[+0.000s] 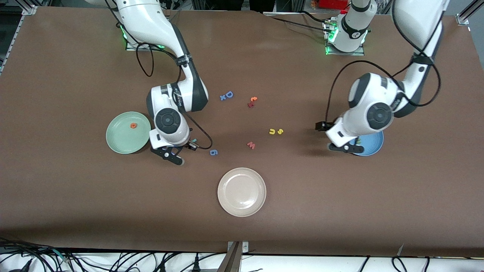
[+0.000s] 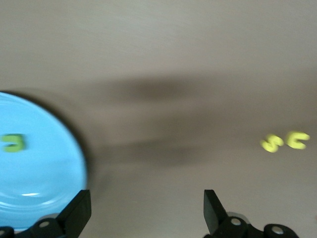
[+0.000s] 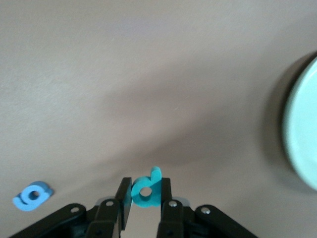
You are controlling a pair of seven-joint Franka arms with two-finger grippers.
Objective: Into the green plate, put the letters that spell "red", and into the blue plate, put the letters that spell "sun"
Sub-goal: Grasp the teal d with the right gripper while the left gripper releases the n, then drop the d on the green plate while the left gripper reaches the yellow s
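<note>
Brown surface (image 1: 302,211), with right end effector (image 3: 145,194) pinching teal d (image 3: 147,188) just beside green plate (image 1: 113,139) holding orange e (image 1: 133,125); left end effector (image 2: 147,210) spread wide beside blue plate (image 2: 44,163) holding green n (image 2: 13,143).

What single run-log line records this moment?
left gripper: open by blue plate, green n inside | right gripper: shut on teal d | orange e: in green plate
</note>
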